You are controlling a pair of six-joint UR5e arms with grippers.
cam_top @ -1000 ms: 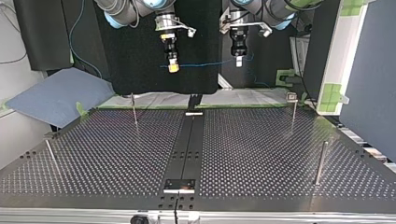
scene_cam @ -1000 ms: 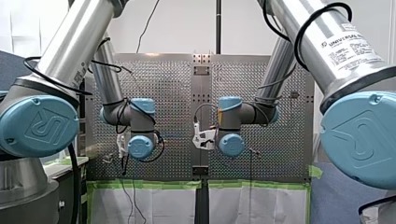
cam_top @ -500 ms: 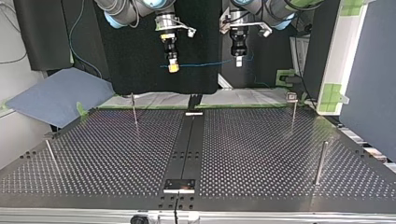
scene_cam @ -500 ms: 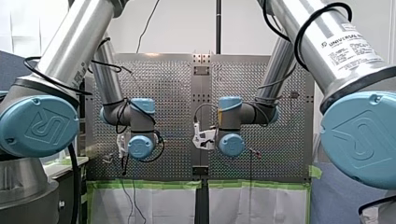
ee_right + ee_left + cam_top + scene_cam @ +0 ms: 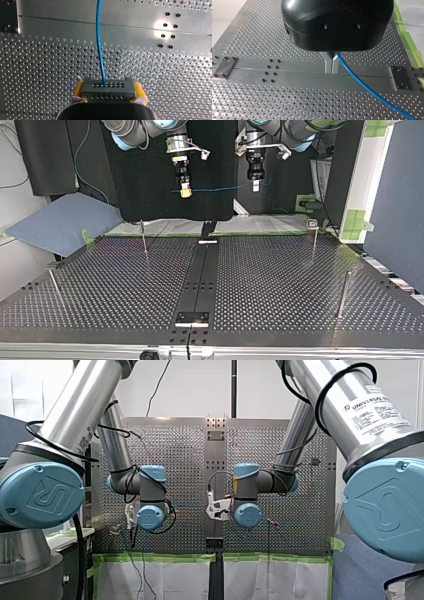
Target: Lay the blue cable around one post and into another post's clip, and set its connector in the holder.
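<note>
Stretched in mid-air above the perforated table (image 5: 280,285), the blue cable (image 5: 220,188), probably light and floppy, runs from my left gripper (image 5: 331,65), metal fingers (image 5: 328,63) pinched shut on the strand, to my right gripper (image 5: 108,92), yellow pads (image 5: 138,90) clamping the rigid connector (image 5: 108,86), likely the surest handhold

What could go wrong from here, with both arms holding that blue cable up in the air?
1. The blue cable runs nearly straight between my right gripper, clamped on the connector, and my left gripper. If the arms move apart, it may slip through the fingers or strain at the connector.
2. On the way down to the table, the cable could snag on the wrong thin post.
</note>
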